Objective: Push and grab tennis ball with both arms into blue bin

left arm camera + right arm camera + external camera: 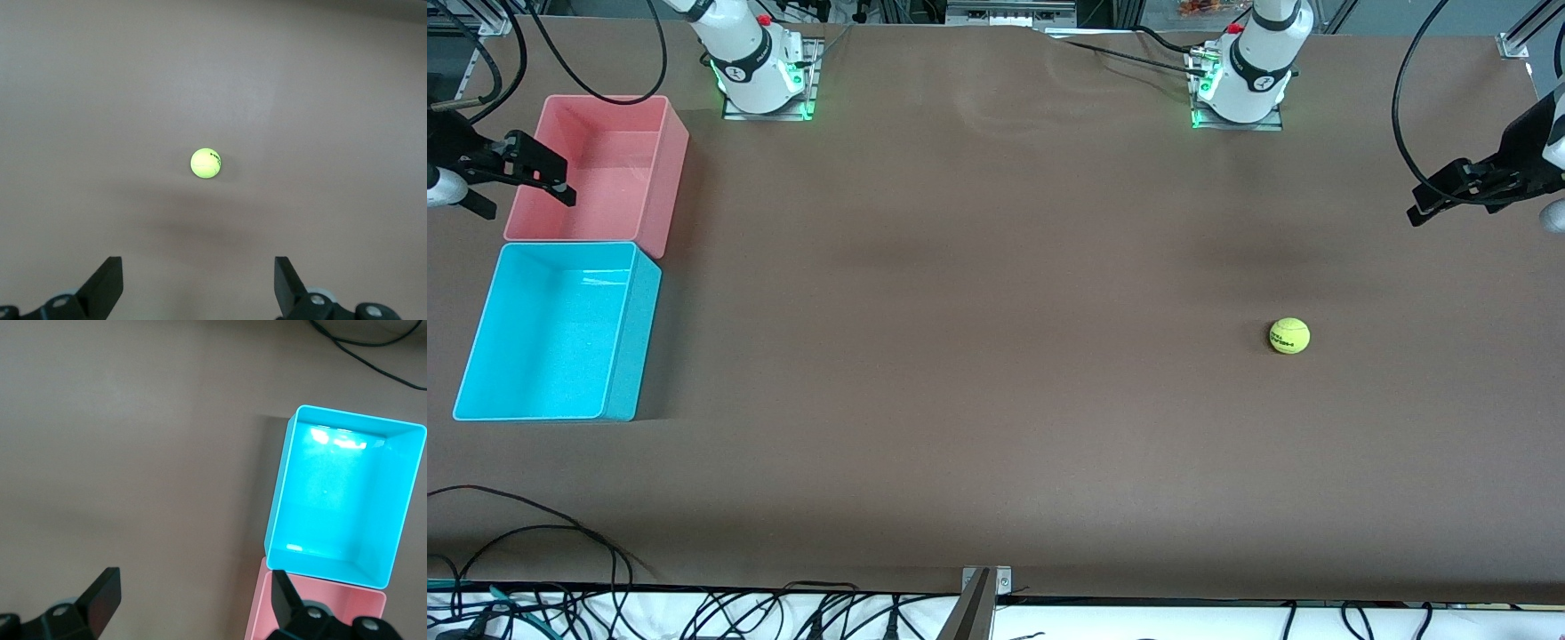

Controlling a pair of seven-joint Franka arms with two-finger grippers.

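The tennis ball (1289,336) lies on the brown table toward the left arm's end; it also shows in the left wrist view (205,163). My left gripper (1414,204) hangs open and empty over the table's edge at that end, well apart from the ball; its jaws stand wide apart in its wrist view (198,280). The blue bin (633,347) stands empty at the right arm's end, also in the right wrist view (281,487). My right gripper (529,203) is open and empty over the pink bin's outer edge, and shows in its own wrist view (193,597).
A pink bin (671,169) stands empty, touching the blue bin and farther from the front camera; it also shows in the right wrist view (333,610). Black cables (534,524) lie along the table's near edge. The arm bases (765,84) stand at the back.
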